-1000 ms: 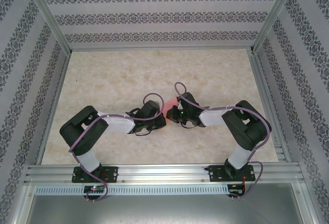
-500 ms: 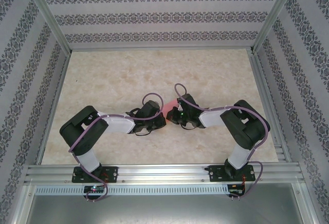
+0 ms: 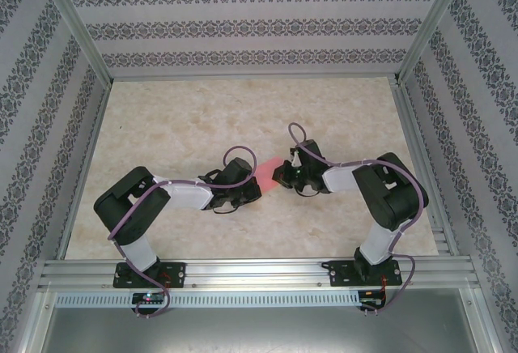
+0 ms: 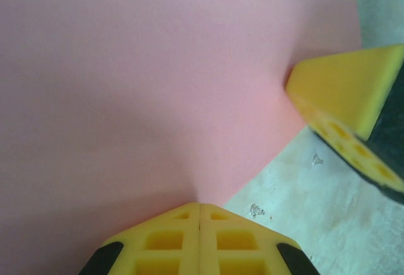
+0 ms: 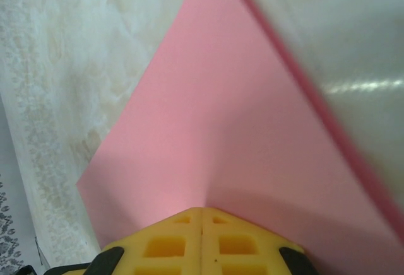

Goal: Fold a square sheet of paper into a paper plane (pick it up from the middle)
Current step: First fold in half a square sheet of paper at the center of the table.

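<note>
My left gripper (image 4: 200, 215) and right gripper (image 5: 202, 218) each press on the pink sheet of paper (image 3: 269, 172), midway between the table's (image 3: 202, 118) left and right edges. From above, I see the grippers hide most of it.

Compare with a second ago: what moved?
The right gripper pulled away to the right, off the left gripper, exposing more of the pink paper between them. The left one stayed put; both stayed shut, pressing on the paper.

table (image 3: 243, 110): beige marbled | walls (image 3: 243, 25): patterned (floral stripes) | frame (image 3: 259, 270): aluminium
</note>
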Available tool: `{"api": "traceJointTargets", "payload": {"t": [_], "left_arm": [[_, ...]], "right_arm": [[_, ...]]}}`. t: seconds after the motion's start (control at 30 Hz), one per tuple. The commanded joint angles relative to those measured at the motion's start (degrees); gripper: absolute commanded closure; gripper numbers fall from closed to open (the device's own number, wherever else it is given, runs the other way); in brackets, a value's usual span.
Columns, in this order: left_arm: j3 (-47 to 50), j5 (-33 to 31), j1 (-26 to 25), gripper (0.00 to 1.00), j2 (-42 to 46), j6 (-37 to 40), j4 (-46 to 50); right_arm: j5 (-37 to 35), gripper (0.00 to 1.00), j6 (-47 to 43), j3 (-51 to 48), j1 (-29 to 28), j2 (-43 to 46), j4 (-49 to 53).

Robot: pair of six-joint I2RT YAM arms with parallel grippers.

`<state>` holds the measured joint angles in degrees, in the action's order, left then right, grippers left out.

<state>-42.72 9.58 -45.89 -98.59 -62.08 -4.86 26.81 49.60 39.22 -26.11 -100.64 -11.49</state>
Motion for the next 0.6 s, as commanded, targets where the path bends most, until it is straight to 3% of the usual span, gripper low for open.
{"api": "traceJointTargets", "payload": {"t": [0.0,0.3,0.57], "left_arm": [[1.88,-2.43,-0.61,1.0,-0.64,-0.93,10.87],[2.18,-2.03,-0.61,1.0,-0.8,-0.8,10.57],[1.65,-1.65,-0.65,1.0,-1.5,-0.54,10.73]], "right_arm": [[-9.94,1.0,-4.53,0.08,4.65,-1.69,4.67],[-9.57,1.0,-6.89,0.22,11.42,-0.52,3.19],[-7.13,1.0,-8.98,0.85,11.7,7.31,5.04]]}}
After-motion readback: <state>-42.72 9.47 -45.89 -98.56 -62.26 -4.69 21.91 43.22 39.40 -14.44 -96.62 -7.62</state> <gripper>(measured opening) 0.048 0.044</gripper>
